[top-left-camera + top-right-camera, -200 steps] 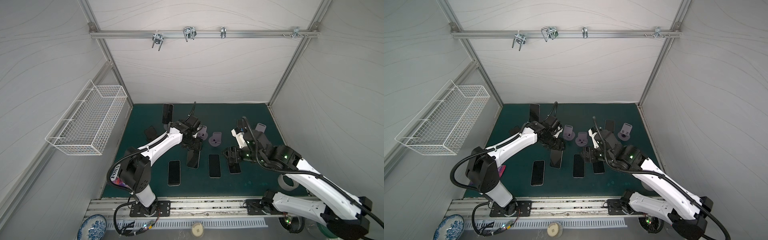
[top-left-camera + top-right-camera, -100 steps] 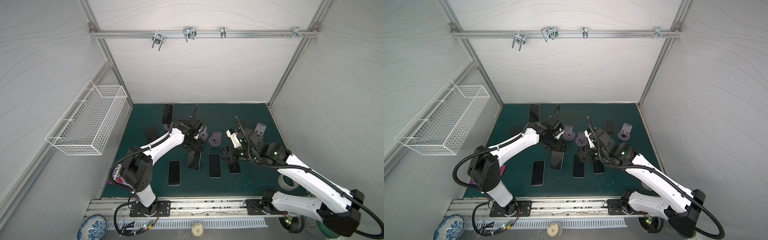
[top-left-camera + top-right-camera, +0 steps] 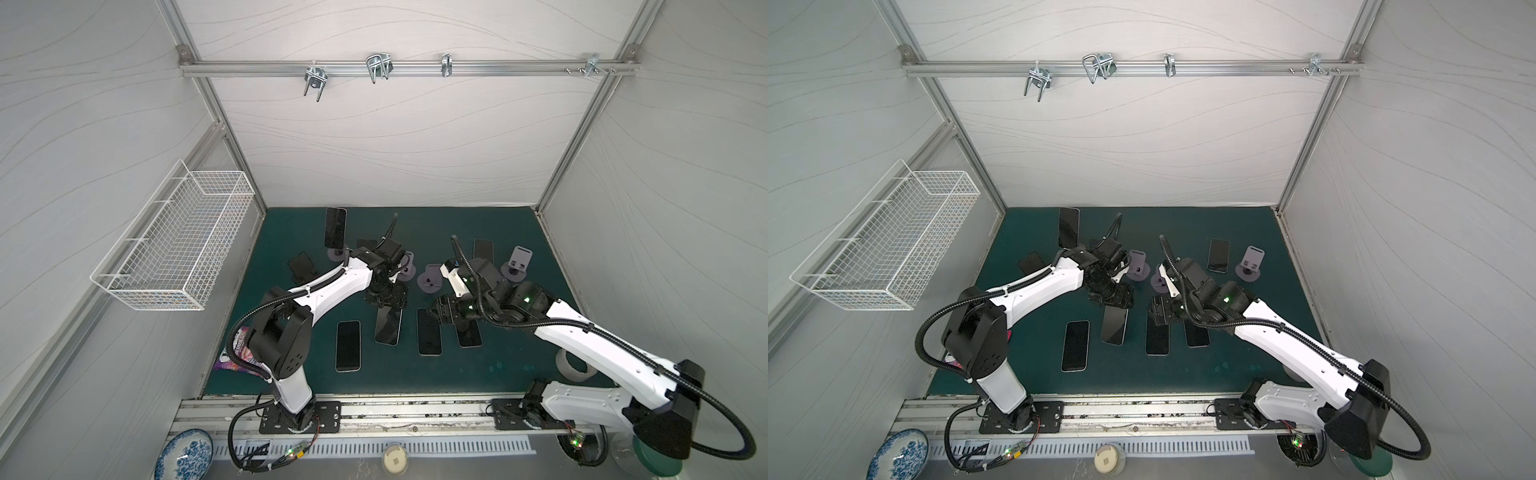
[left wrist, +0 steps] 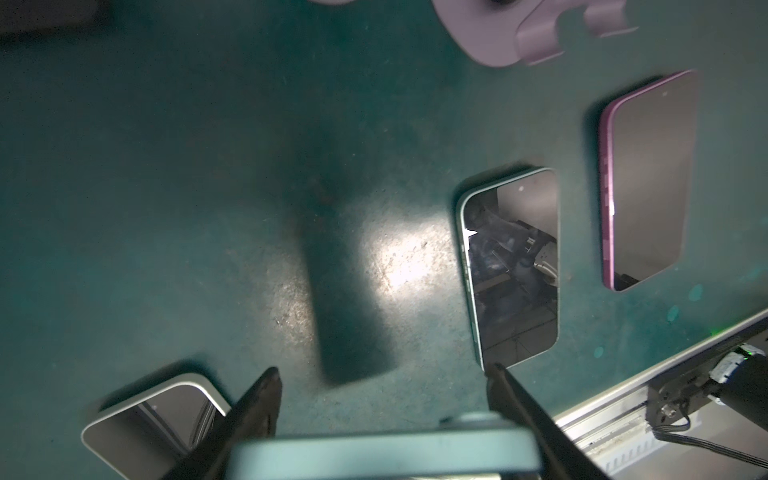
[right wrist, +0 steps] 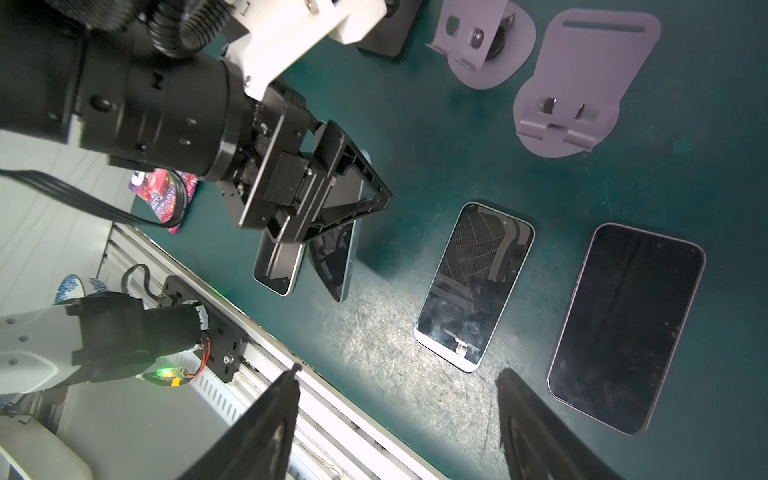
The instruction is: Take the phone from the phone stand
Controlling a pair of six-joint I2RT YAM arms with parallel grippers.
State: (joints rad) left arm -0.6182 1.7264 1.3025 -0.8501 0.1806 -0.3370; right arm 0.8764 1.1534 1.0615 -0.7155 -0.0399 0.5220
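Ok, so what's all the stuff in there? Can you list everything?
flat phones: three, dark screens, in a row on the near mat
standing phones: two, dark, upright at the back of the mat
held phone: one, dark, tilted above the row
empty stands: three, purple, middle back of the mat
black flat thing: one, back left; cannot tell what
mat: one, dark green, table top
wire basket: one, white, left wall
plate: one, blue and white, front left ledge
tape roll: one, grey, right front
snack packet: one, purple-pink, mat's left edge
rail hooks: four, silver, high on back wall
left gripper: one, black, shut on the held phone
right gripper: one, black, open, above the flat phones
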